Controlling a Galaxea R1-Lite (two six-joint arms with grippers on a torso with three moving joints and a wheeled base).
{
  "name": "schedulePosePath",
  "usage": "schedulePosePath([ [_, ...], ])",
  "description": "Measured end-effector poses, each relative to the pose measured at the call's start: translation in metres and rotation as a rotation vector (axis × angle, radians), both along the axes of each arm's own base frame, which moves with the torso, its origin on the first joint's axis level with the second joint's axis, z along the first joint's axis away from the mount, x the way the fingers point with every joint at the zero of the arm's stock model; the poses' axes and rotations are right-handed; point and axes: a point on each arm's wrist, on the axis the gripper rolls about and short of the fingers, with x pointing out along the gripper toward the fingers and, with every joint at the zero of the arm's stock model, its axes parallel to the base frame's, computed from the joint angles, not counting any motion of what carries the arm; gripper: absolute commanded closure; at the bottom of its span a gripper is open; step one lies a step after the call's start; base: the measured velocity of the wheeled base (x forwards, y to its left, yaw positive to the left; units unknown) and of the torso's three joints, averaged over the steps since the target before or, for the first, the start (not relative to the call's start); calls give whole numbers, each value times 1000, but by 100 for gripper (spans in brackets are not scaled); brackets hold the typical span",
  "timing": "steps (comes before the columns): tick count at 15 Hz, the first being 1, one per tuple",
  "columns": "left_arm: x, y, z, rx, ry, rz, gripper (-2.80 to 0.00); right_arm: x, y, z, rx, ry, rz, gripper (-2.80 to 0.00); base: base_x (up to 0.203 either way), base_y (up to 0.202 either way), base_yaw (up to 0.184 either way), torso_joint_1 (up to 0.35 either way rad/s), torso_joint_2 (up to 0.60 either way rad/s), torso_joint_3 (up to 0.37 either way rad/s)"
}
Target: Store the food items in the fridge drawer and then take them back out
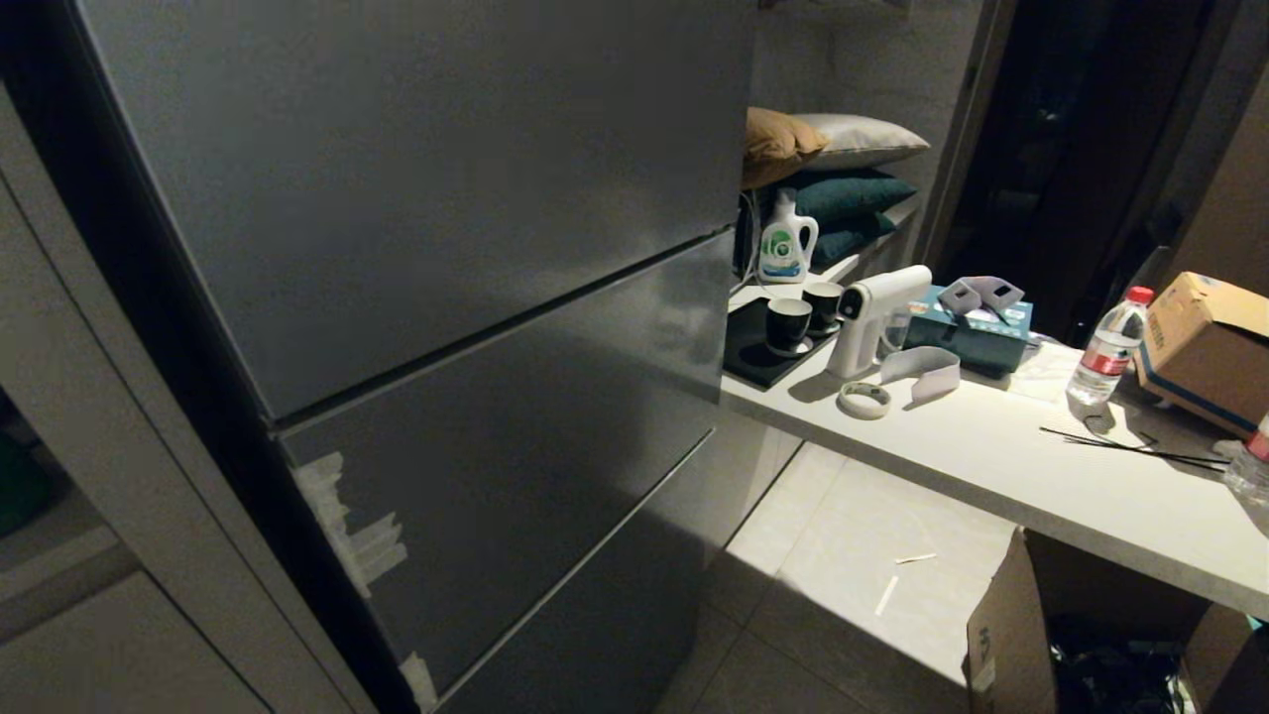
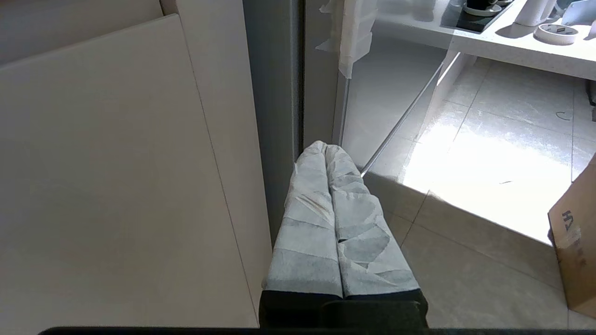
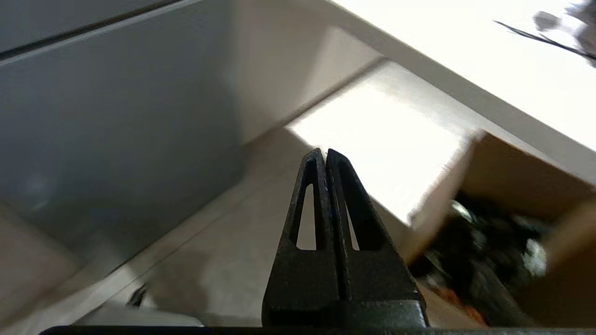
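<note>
The dark grey fridge panels (image 1: 446, 297) fill the left and middle of the head view, all closed. The food items are out of view. Neither arm shows in the head view. My left gripper (image 2: 326, 148), its fingers wrapped in white tape, is shut with nothing in it and hangs beside the fridge's side edge (image 2: 274, 93) above the floor. My right gripper (image 3: 322, 152), bare black, is shut and empty, low over the floor tiles (image 3: 223, 260) between the fridge front (image 3: 116, 116) and a cardboard box (image 3: 489, 223).
A white counter (image 1: 1041, 466) runs to the right of the fridge, carrying a water bottle (image 1: 1108, 349), a white spray gun (image 1: 872, 315), cups (image 1: 789, 323), a tape roll (image 1: 865, 400) and a brown carton (image 1: 1205, 347). An open cardboard box (image 1: 1081, 635) stands on the floor under it.
</note>
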Motion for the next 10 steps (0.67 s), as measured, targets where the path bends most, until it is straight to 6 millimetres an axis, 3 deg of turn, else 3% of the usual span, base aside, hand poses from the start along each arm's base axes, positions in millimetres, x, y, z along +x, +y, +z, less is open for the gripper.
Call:
schedulePosePath([
  [2,0,0,0,0,0,0,0,-2,0,0,11,-29,-76,0,0,0,0,0,0,0],
  [10,0,0,0,0,0,0,0,-23,0,-3,81,-277,-61,0,0,0,0,0,0,0],
])
